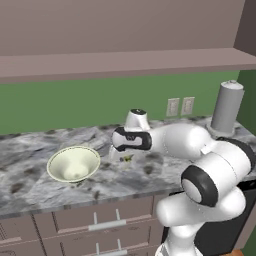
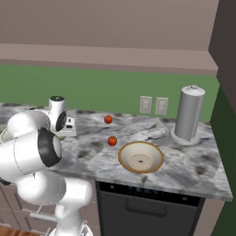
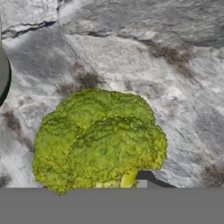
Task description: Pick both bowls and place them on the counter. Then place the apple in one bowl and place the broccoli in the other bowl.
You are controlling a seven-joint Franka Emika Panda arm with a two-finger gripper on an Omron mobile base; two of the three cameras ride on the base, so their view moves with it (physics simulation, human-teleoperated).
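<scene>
My gripper (image 1: 125, 157) points down at the marbled counter (image 1: 30, 150) and is shut on the broccoli (image 3: 100, 140), a bumpy yellow-green floret that sits close up in the hand view. One dark fingertip (image 3: 151, 177) shows beside its pale stalk. A speck of the broccoli (image 1: 128, 158) shows under the hand. The deep cream-white bowl (image 1: 73, 163) stands upright on the counter just left of the gripper, and its dark rim (image 3: 2, 74) shows in the hand view. The shallow tan bowl (image 2: 140, 157) stands to the right. Two small red fruits (image 2: 112, 140) (image 2: 108, 119) lie between; I cannot tell which is the apple.
A tall grey canister (image 2: 189, 115) stands at the back right of the counter. Wall outlets (image 2: 153, 105) sit on the green wall, with a mauve shelf (image 1: 100, 65) overhead. Drawers (image 1: 100, 225) and a dark dishwasher front (image 2: 152, 203) lie below the counter edge.
</scene>
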